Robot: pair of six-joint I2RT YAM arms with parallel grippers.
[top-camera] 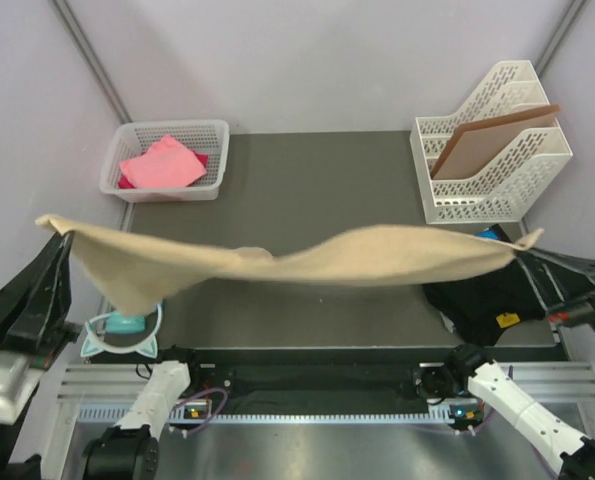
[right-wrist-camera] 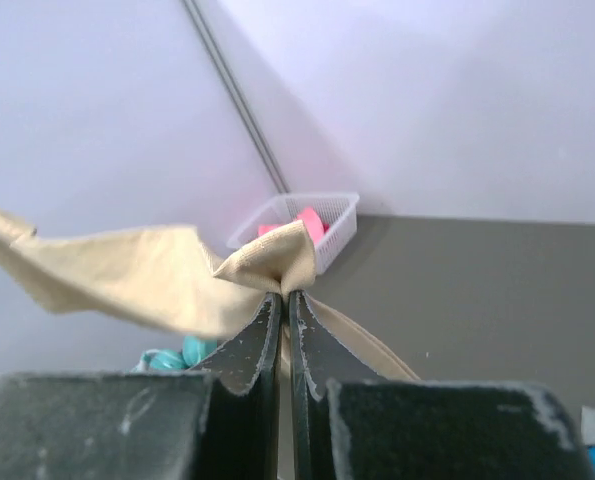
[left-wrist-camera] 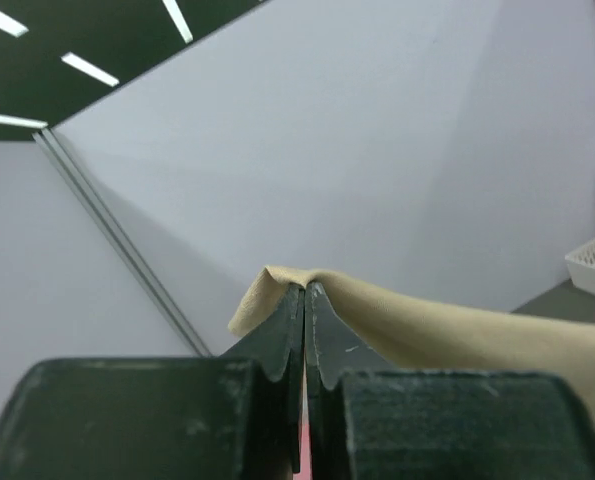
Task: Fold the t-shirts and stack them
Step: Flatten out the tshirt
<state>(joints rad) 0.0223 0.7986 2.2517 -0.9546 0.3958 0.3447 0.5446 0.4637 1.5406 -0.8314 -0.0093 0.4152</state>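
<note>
Cloth of the tan t-shirt point(top-camera: 377, 255), soft and matte, hangs stretched and sagging above the bench point(top-camera: 317, 180), pinched at 9 o'clock by the left hand point(top-camera: 67, 235) and at 3 o'clock by the right hand point(top-camera: 525, 248). Pink t-shirt point(top-camera: 162, 163) lies in the perforated white basket point(top-camera: 215, 128) at 11 o'clock.

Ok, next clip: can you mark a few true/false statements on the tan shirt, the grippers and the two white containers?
1. The large tan cloth t-shirt hangs stretched between the left gripper and the right gripper. True.
2. The left gripper stands open. False: it is shut on a corner of the tan shirt.
3. The pink cloth shirt lies in the white mesh basket. True.
4. The flat brown board lies on the table. False: it stands in the white file rack.
</note>
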